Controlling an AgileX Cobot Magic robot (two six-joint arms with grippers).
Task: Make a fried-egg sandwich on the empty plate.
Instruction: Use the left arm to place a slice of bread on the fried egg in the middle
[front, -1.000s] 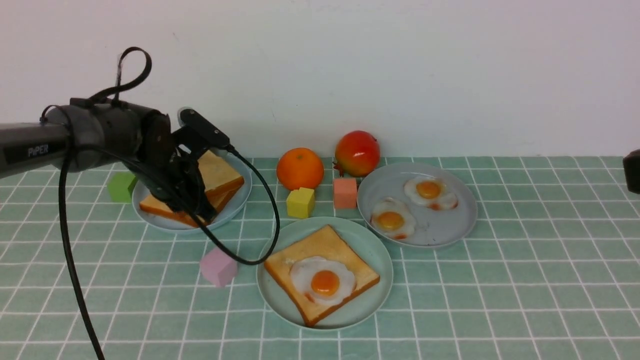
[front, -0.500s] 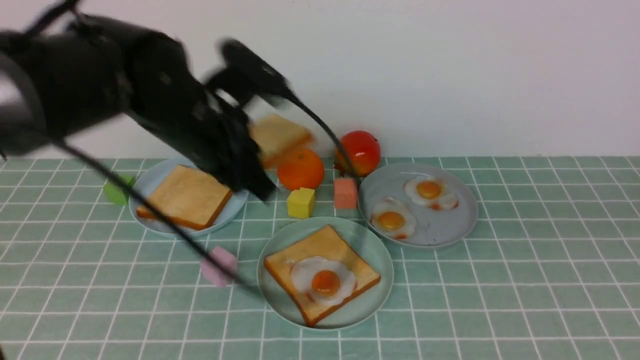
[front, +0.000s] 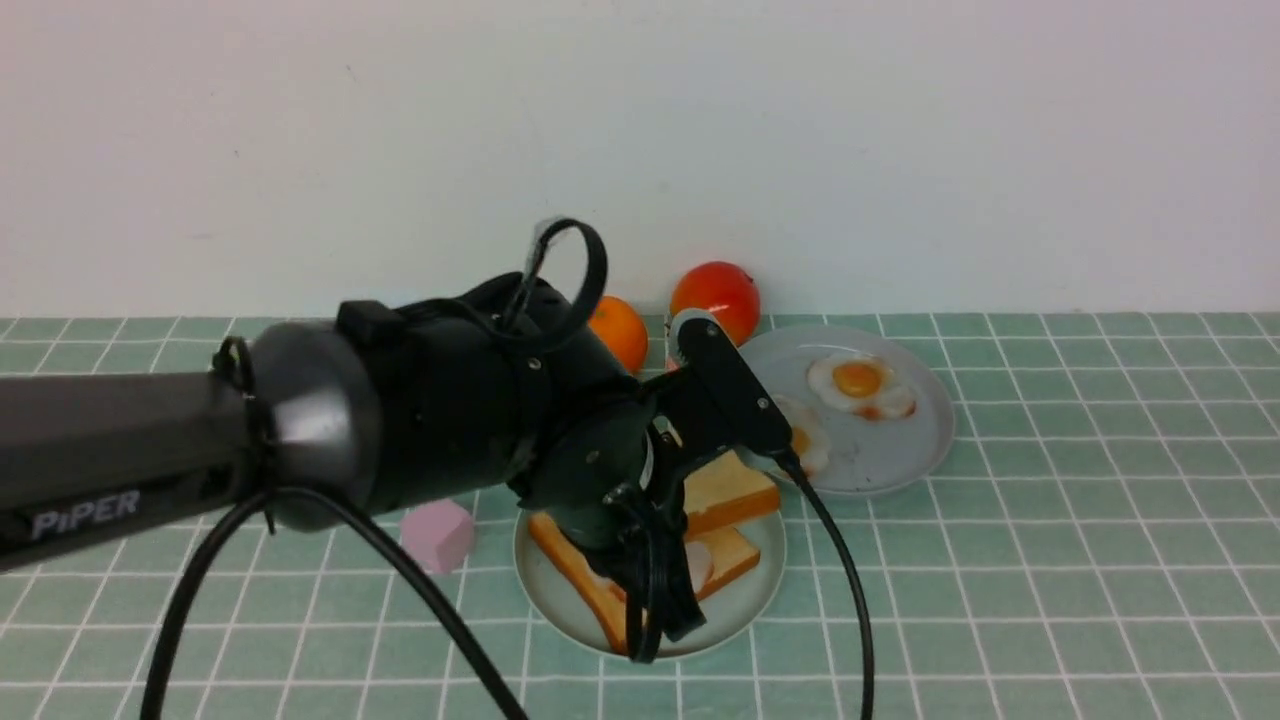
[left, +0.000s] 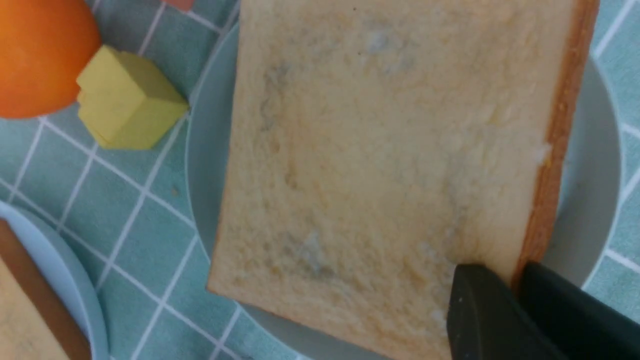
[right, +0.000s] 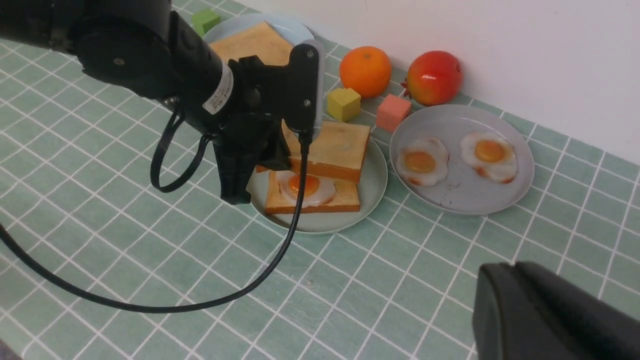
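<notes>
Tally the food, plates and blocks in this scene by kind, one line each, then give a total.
Toast slices: 3
Fried eggs: 3
Plates: 3
Blocks: 4
Fruit: 2
Total: 15

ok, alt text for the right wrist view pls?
The left hand holds a toast slice by its edge over the mint-green plate, above a second toast topped with a fried egg. Beyond, a grey plate carries two more eggs, with an orange and a red fruit by the wall.
</notes>
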